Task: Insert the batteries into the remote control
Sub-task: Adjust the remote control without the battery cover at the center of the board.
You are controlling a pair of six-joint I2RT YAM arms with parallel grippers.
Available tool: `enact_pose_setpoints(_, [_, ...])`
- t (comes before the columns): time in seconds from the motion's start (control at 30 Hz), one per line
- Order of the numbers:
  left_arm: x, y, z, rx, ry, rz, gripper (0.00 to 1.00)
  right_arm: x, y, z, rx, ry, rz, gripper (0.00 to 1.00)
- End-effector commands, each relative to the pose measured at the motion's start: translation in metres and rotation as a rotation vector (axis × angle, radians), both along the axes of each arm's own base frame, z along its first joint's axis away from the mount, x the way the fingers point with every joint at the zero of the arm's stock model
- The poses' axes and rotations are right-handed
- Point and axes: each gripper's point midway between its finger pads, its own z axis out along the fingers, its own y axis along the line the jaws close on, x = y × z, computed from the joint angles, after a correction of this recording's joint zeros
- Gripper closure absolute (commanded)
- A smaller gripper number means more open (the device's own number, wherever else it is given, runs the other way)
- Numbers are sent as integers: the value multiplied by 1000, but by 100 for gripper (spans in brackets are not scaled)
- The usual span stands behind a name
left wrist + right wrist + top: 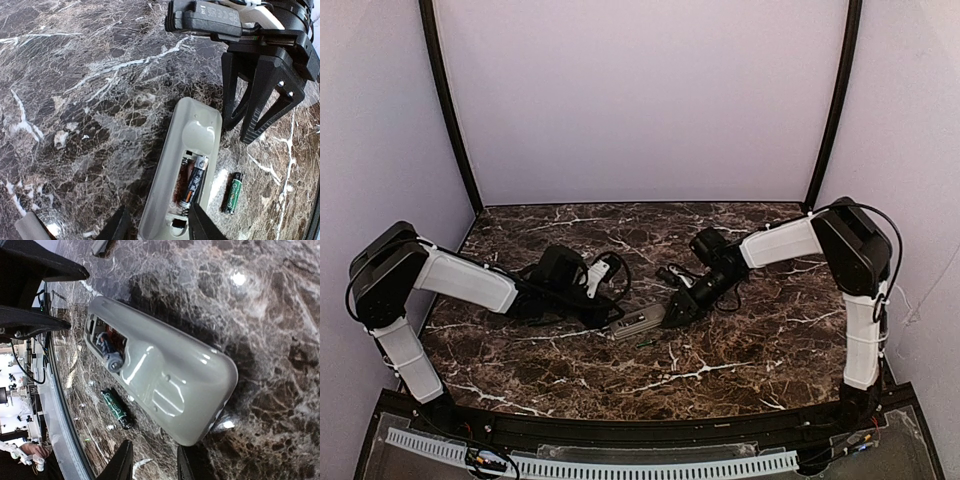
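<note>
The remote control (182, 150) is laid back up on the table (75, 100), between the two grippers. Its battery box is open, and one battery (194, 184) is seen inside. A second battery (232, 192) is left on the table just beside the remote, not touching it. The left gripper (160, 220) is held partly open at one end of the remote, one jaw on each side. A gap is seen on one side, so nothing is gripped. The right gripper (239, 132) is partly open and empty, close by the other end. The table is made of dark brown stone with white lines. Pale walls (640, 100) and black poles (448, 110) are seen behind.
</note>
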Motion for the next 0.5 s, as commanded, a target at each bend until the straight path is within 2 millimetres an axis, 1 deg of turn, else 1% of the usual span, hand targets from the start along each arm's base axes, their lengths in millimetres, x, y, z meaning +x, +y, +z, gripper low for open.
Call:
enact_pose_setpoints(0.0, [-8,7,-11,9,42,-2,60,13,10,5,35,-27,3,70])
enact_pose_setpoints(0.47, [-20,10,-14,-36,74,-3,64,39,16,11,68,-50,6,70])
